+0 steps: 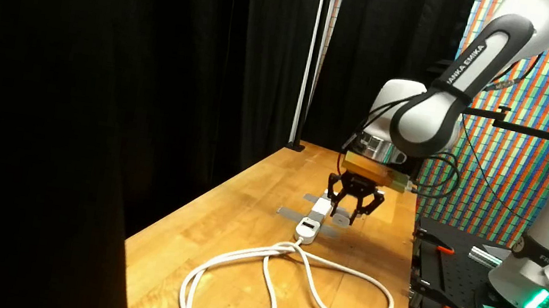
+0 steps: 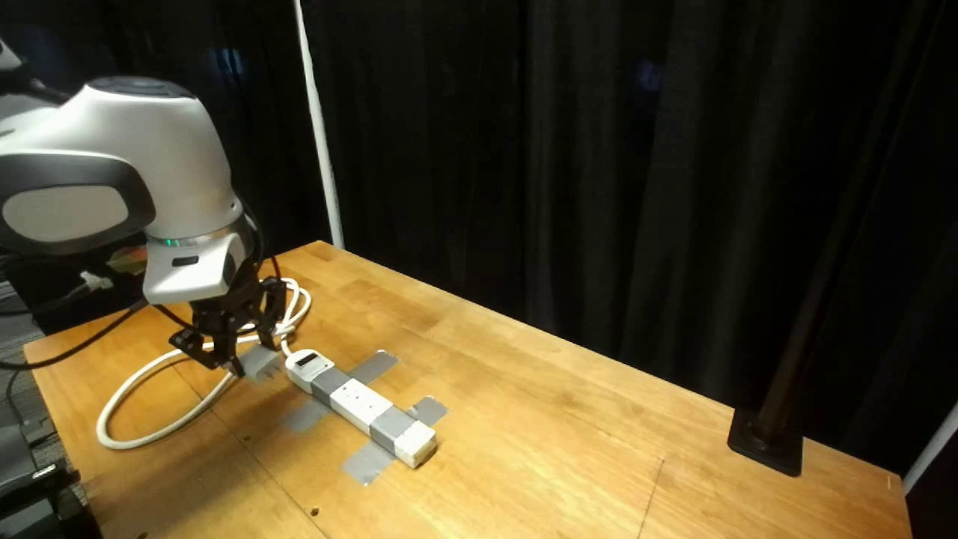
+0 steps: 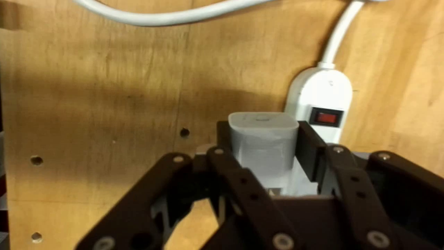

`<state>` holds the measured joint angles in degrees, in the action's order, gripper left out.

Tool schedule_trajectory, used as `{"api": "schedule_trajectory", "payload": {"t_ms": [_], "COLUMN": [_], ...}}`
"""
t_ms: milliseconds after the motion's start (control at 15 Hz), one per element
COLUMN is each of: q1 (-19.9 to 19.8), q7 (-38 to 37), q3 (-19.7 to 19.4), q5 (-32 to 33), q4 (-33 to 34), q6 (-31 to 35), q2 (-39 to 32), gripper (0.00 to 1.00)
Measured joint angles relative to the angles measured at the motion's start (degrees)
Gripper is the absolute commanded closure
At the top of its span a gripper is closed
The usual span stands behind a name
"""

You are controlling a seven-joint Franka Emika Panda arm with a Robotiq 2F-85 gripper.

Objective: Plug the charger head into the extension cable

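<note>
The charger head (image 3: 265,149) is a small white block held between the two dark fingers of my gripper (image 3: 264,133) in the wrist view. The charger head (image 1: 341,217) (image 2: 260,362) also shows in both exterior views, raised above the table. Its prongs are not clear to see. My gripper (image 1: 345,213) (image 2: 251,355) is shut on it and stands beside the switch end of the extension cable's socket block (image 1: 307,229) (image 2: 360,400). The socket block lies flat, with outlets facing up. In the wrist view the switch end (image 3: 324,88) shows; the gripper hides most of the rest.
Grey tape strips (image 2: 372,366) hold the socket block to the wooden table (image 2: 561,442). The cord (image 1: 271,293) lies in big loops off the switch end. Clamps (image 1: 432,294) grip a table edge. A black stand base (image 2: 763,447) stands on the table.
</note>
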<state>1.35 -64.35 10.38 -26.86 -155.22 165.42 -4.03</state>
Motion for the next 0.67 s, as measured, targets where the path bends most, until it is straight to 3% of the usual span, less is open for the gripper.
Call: {"api": "schedule_trajectory", "payload": {"t_ms": [133,200,400,667], "q1": [-4.12,-4.23,-3.88,-6.60], "q7": [8.97,13.35,25.95,43.37], "q3": [2.74,1.48,-6.27,-16.74], "q5": [-9.71,-14.48,-25.89,-37.54], "q4": [1.43,2.29,3.70,4.26], "q6": [-5.53,-8.81,-17.92,-31.09], "q2": [5.49,8.18,13.57,12.15], "gripper": [0.77,0.77,0.77,0.77]}}
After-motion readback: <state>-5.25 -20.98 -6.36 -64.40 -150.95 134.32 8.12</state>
